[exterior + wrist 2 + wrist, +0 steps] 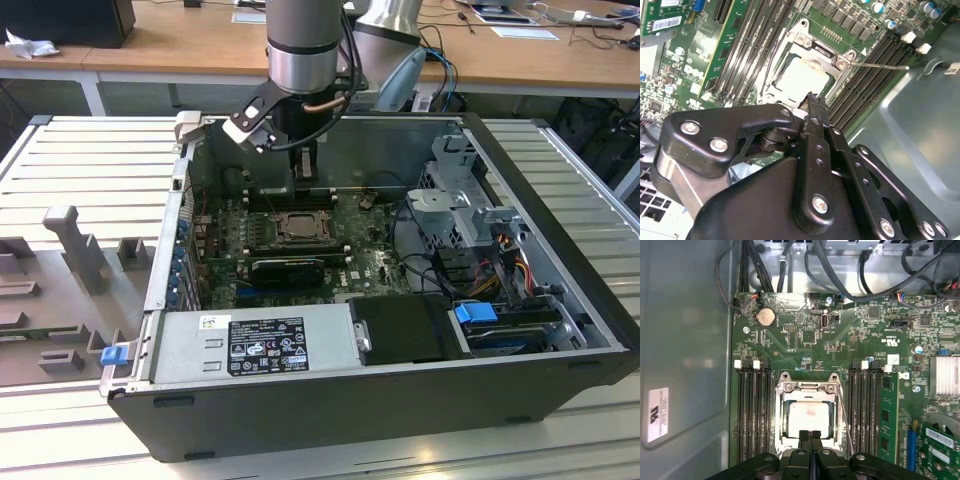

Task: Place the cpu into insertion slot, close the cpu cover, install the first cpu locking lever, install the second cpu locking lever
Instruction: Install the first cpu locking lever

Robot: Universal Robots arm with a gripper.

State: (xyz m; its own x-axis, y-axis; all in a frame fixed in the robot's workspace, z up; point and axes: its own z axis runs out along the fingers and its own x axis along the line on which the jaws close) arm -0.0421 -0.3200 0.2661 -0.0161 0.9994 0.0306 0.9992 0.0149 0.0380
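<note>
It looks like a robotics lab: an open computer case lies on a ribbed metal desk beneath a robot arm, with paper-strewn wooden desks along the far side.

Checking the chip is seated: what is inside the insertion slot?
The cpu lies inside, its pale top showing through the window of the cpu cover. The gripper hides part of one edge, and the contacts beneath cannot be seen.
</note>
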